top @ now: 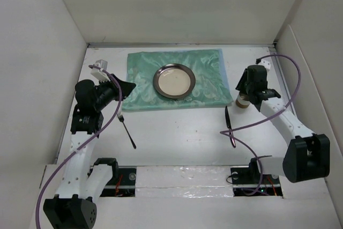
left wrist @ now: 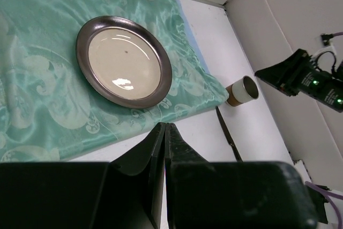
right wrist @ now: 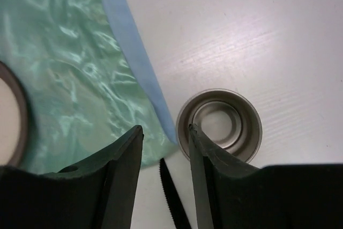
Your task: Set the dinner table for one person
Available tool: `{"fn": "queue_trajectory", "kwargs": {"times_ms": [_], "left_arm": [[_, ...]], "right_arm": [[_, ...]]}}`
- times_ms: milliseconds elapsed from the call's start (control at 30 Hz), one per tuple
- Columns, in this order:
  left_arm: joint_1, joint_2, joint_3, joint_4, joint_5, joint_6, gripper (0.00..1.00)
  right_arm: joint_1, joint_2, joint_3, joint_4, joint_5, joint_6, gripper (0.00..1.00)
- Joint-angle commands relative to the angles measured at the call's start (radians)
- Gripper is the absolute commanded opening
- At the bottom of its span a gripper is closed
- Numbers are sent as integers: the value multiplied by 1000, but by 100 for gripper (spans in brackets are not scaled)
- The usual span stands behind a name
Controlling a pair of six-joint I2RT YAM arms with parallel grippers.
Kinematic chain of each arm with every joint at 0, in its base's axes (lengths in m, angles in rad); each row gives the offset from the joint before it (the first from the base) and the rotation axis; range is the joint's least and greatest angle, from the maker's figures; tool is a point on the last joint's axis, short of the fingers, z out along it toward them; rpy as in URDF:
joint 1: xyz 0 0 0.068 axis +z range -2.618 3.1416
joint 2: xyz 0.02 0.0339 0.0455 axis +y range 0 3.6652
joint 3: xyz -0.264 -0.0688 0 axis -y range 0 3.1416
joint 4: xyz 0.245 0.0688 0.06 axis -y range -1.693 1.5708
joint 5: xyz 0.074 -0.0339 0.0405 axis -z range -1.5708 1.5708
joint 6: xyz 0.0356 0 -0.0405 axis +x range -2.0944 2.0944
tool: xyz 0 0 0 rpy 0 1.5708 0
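Across the overhead frame, a large white matte dinner table point(top: 177, 132), with a teal-green rectangular cloth point(top: 139, 73) and a round metal-rimmed plate point(top: 173, 81) at upper centre. Left claw point(left wrist: 164, 127) clenched on nothing, bottom centre of its wrist view. Right claw point(right wrist: 165, 130) released, fingers parted at the rim of a small round metal cup point(right wrist: 225, 124).

This is a robotics lab test cell rather than a home dining room. Bare white panel walls point(top: 177, 4) box in a large plain white matte table point(top: 177, 132) on three sides. A white-and-black jointed left robot arm point(top: 80, 148) and a matching right robot arm point(top: 284, 116) are bolted at its near edge. Loose purple cables point(top: 280, 55) loop off them. The homely touches include a teal-green patterned satin cloth point(top: 206, 79) and the round dark-rimmed metal plate point(top: 173, 81) on it.
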Motion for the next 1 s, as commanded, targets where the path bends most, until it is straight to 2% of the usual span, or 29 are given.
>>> {"fn": "queue_trajectory", "kwargs": {"times_ms": [0,300,367,467,533,600,733,833,967], "left_arm": [[1,-13,16,44,28,-2,0],[1,-16,15,43,26,1,0],[1,-20,12,44,29,-2,0],[1,-10,15,44,32,-2,0],[1,-8,9,49,45,-3,0],[1,-10,10,50,48,-5,0],[1,12,13,47,52,-3,0],[1,9,13,47,56,-2,0],[1,23,19,30,36,9,0]], "right_arm": [[3,35,0,-49,79,-29,46],[-24,177,66,-38,21,-32,47],[-24,222,80,-26,21,-31,44],[-24,260,102,-9,47,-13,30],[-24,273,141,-9,115,-8,3],[-5,271,161,-30,166,-8,0],[61,251,261,-23,283,-45,0],[80,314,385,13,220,-103,0],[120,498,647,-67,177,-186,0]]}}
